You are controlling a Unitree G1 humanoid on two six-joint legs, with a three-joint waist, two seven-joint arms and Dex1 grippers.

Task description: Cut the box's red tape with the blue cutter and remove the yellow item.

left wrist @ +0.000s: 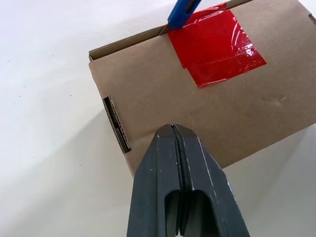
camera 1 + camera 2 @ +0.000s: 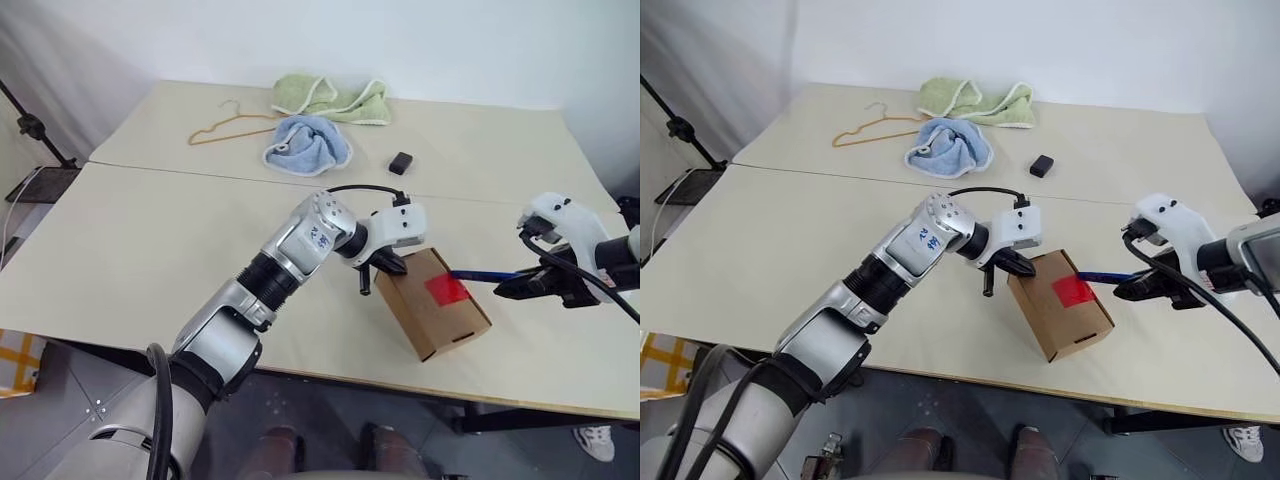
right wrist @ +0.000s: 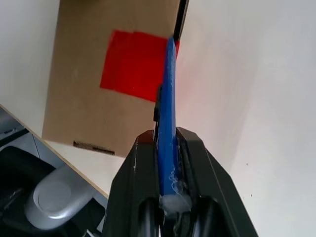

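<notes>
The brown box [image 2: 437,310] lies tilted on the table near its front edge, with the red tape [image 2: 446,290] across its top flap edge. My left gripper [image 2: 395,265] is shut, its tips [image 1: 173,129] pressing on the box's top near the left end. My right gripper [image 2: 515,287] is shut on the blue cutter [image 2: 478,275], which points left. The cutter's tip [image 1: 178,14] meets the tape's edge at the flap seam; the right wrist view shows the cutter [image 3: 168,98] lying along the tape [image 3: 133,64]. The yellow item is at the lower left, below the table's edge.
At the back of the table lie a green towel [image 2: 335,100], a blue cloth [image 2: 307,143], an orange wire hanger [image 2: 225,128] and a small black block [image 2: 401,162]. The table's front edge [image 2: 400,385] runs just below the box.
</notes>
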